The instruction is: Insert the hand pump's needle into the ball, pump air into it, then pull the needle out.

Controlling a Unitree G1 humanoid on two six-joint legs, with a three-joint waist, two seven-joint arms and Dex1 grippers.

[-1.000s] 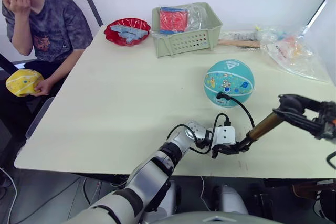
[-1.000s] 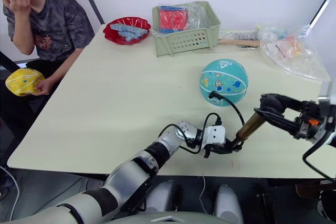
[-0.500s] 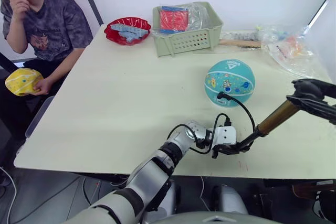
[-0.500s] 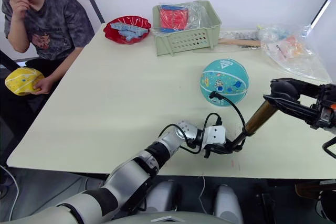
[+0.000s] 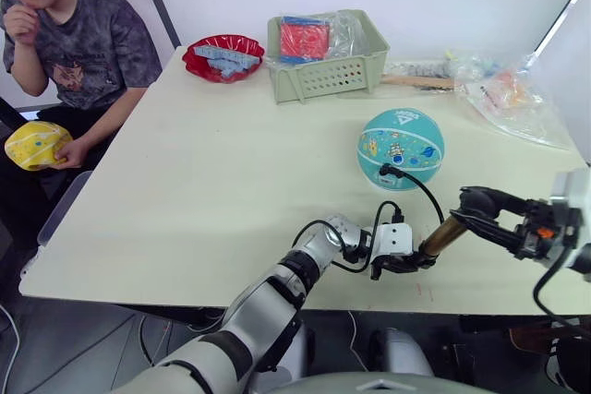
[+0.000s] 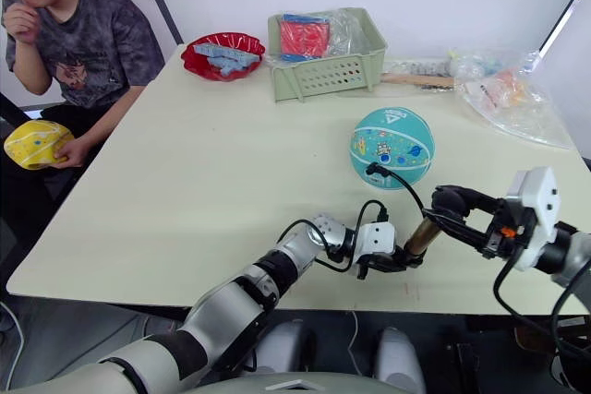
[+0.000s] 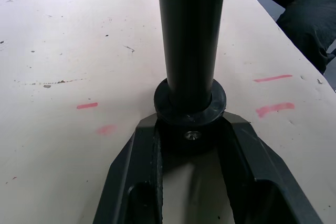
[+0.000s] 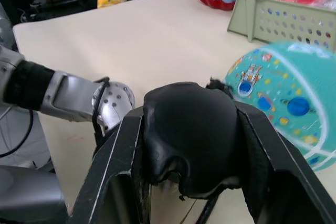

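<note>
While the left tool (image 5: 399, 263) grips the black bottom end of the pump (image 5: 441, 236), the right tool (image 5: 476, 205) is closed around the pump's black handle at the other end. Both tools squeeze tight on it. The pump leans up from the desk (image 5: 212, 173), low at the left tool and higher at the right one, near the front edge. A thin black hose (image 5: 423, 186) curves up from the pump to the ball (image 5: 401, 147). The hose end sits against the front of the ball; the needle is too small to see. The teal ball rests on the desk, just behind the pump. Farther back stand a green basket (image 5: 325, 66) and a red bowl (image 5: 223, 54). Some clear bags (image 5: 511, 94) lie at the back right. A person (image 5: 74, 34) sits at the left side of the desk with a yellow ball (image 5: 35, 145) in one hand.
</note>
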